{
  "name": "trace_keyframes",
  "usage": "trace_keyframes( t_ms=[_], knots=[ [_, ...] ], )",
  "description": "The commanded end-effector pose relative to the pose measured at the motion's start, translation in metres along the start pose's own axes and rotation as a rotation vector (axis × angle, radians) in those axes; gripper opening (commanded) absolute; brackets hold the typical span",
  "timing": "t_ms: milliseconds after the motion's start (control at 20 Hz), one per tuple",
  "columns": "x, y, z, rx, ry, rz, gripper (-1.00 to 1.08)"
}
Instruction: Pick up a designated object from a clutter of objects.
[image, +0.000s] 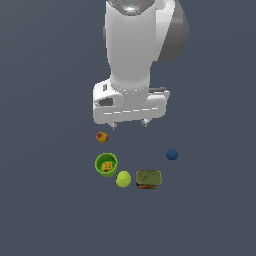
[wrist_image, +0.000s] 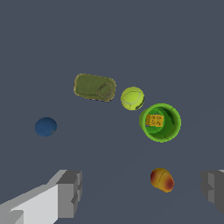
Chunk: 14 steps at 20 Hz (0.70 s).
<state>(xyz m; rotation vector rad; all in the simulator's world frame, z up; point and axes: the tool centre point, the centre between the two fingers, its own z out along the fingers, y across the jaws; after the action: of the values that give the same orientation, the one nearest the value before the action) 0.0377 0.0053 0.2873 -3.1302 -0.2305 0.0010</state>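
The designated object, a yellow-green ball (image: 123, 179) (wrist_image: 132, 98), lies on the dark floor between a green cup (image: 106, 164) (wrist_image: 160, 122) holding an orange block and an olive-brown flat tin (image: 148, 179) (wrist_image: 95, 87). A red-orange lump (image: 102, 137) (wrist_image: 162, 180) and a dark blue ball (image: 172, 154) (wrist_image: 46, 126) complete the clutter. My gripper (image: 129, 123) (wrist_image: 141, 192) hangs open well above the floor, back from the ball, with nothing between its fingers (wrist_image: 70, 192). The lump shows between them in the wrist view.
The arm's white body (image: 132, 45) rises behind the clutter in the exterior view. Dark flat floor (image: 210, 210) spreads on every side of the items.
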Motion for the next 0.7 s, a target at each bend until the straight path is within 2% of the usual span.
trace_keyframes(
  t_ms=[0,650],
  knots=[
    [0.011,0.004,0.016,-0.001,-0.001,-0.032,1.00],
    [0.067,0.028,0.129,-0.004,-0.001,-0.236,1.00]
  ],
)
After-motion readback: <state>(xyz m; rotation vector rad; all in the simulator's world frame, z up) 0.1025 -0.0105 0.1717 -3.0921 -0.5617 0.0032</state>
